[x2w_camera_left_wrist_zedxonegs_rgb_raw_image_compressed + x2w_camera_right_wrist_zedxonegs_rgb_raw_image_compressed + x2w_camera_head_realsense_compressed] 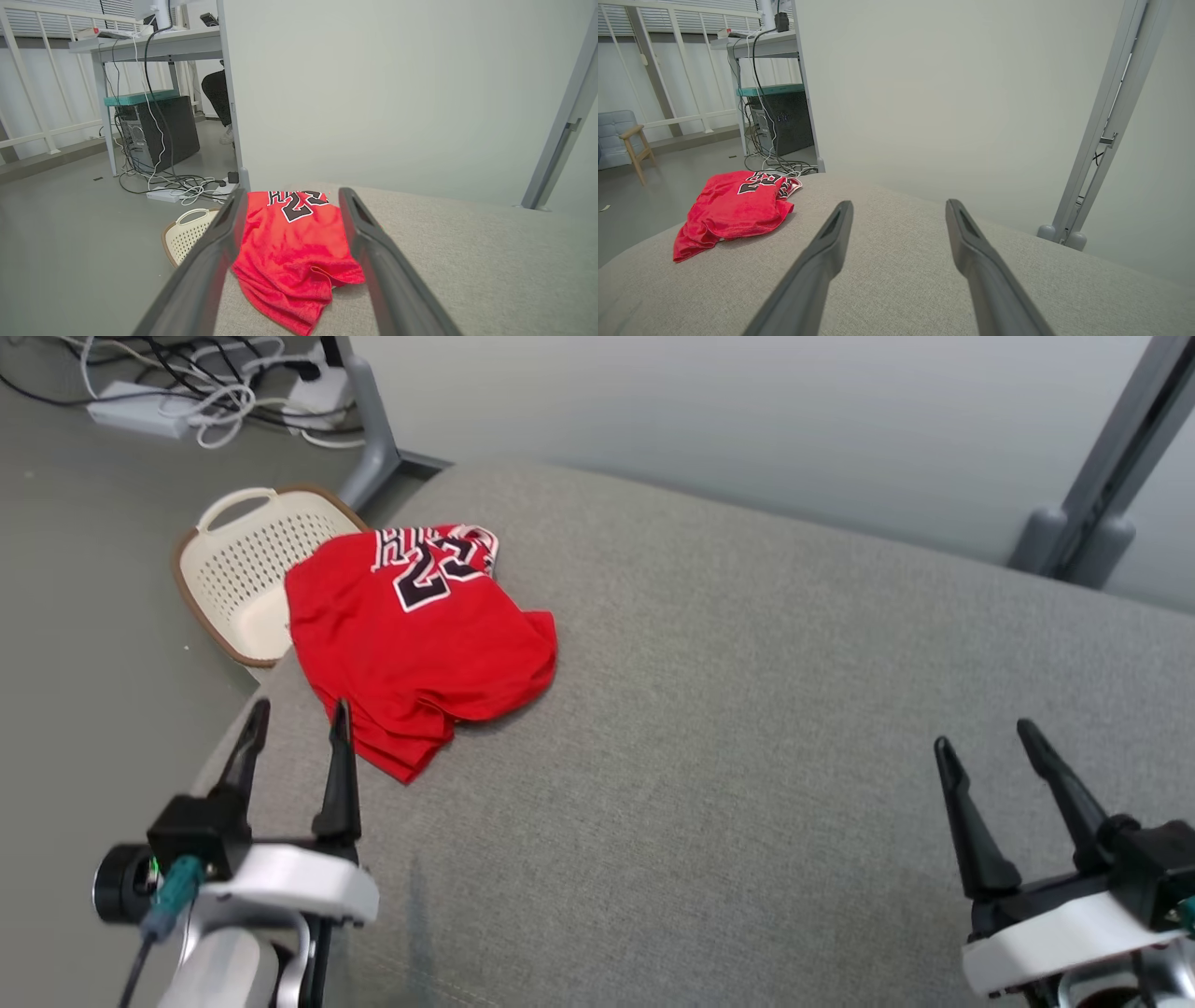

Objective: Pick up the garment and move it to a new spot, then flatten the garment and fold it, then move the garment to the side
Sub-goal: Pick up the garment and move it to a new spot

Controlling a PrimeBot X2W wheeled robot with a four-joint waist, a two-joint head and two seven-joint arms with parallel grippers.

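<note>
Up close, both wrists run off the bottom edge of the head view, so little arm shows beyond the white housings. Left gripper [301, 709] at lower left, right gripper [983, 733] at lower right. The left fingertips do not touch the cloth, though one tip overlaps the near hem in the head view.

Garment [411, 644]: red jersey, slightly shiny knit, black numerals edged in white, black-and-white trim at the far end. Bunched and doubled over itself; near corner in stacked layers. The print is creased and partly folded under, so the lettering above the numerals is hard to read. It lies on the far left part of the grey cushion [747, 709], close to the left edge. From the head view it hides the right rim of the cream basket [238, 560], which sits on the floor beside the cushion.

Arms: left gripper points straight at the jersey, jaws spread wide, holding nothing; in its wrist view the jersey lies framed between the two dark fingers. Right gripper is well apart from the jersey, above the cushion's right side, jaws likewise spread and empty, fingers aimed toward the pale wall.

Further off: tangled cables [215, 392] and a power strip [140, 411] on the floor, a computer tower [159, 126] under a desk [154, 44], a person's leg [217, 93] partly hidden behind the panel edge.
</note>
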